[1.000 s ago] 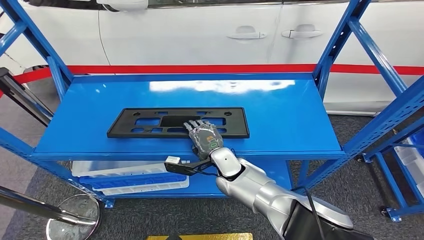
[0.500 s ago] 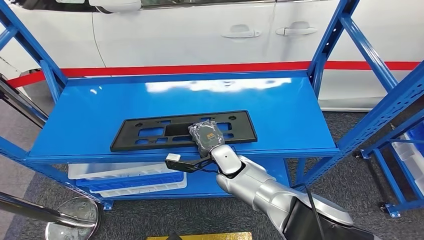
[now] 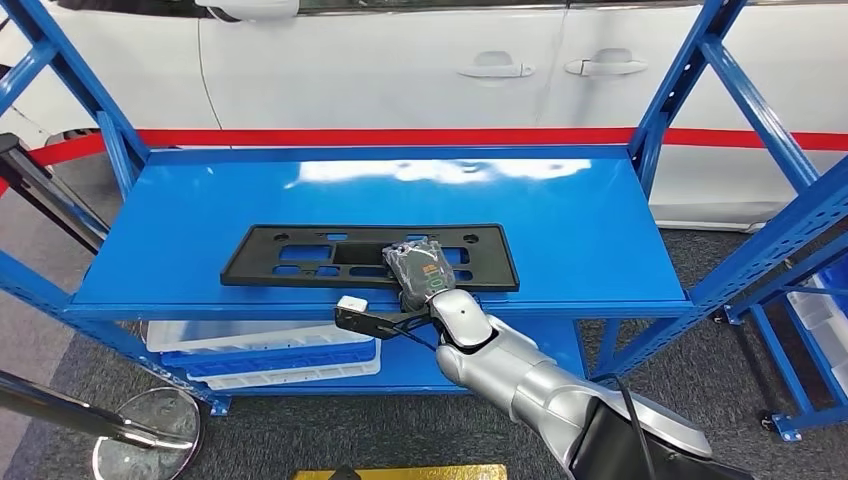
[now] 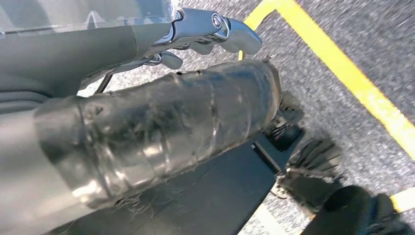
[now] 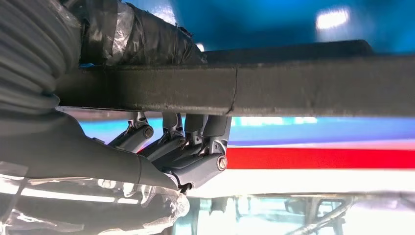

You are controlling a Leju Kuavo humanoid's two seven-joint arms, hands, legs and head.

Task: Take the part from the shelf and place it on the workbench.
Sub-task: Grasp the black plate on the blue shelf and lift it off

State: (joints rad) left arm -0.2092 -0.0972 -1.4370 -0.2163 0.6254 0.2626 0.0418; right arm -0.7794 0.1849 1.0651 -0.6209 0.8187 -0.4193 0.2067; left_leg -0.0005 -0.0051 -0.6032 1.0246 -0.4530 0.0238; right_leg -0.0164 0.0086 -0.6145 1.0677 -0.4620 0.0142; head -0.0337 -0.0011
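Black plastic, flat and slotted, the long part (image 3: 368, 257) lies near the front edge of the blue metal shelf (image 3: 590, 240). Your right hand (image 3: 418, 268) clamps its near rim, thumb opposing fingers (image 5: 169, 142), since a thin plate lifts best by the edge.

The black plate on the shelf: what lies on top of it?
The right hand grips the black plate at its front edge. The plate's surface beneath the hand is covered.

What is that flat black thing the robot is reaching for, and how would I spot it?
Look at the blue shelf in front of the white car. Near its front edge lies a black plate, gripped by the robot's right hand. It is long, flat and rectangular, pierced with cut-out slots.
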